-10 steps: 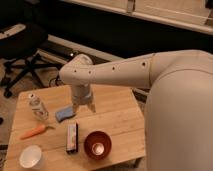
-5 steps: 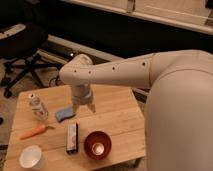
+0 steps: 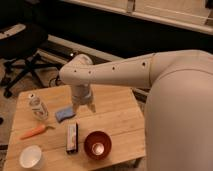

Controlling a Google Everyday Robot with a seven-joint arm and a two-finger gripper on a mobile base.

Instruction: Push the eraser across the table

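Over counter (image 3: 117,115) middle, pincer (image 3: 84,108) hangs just beside blue pad (image 3: 65,114); partly spread. Eraser (image 3: 72,137) lies near front edge, just beside red bowl (image 3: 97,144). Nothing shifted since earlier frames.

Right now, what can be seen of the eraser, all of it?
The eraser is a small oblong block, dark-sided with a pale strip along its top. It lies flat on the wooden table near the front edge, long axis running front to back, between the orange carrot and the red bowl, touching neither. The gripper hangs just behind it beside the light-blue pad, apparently clear of it.
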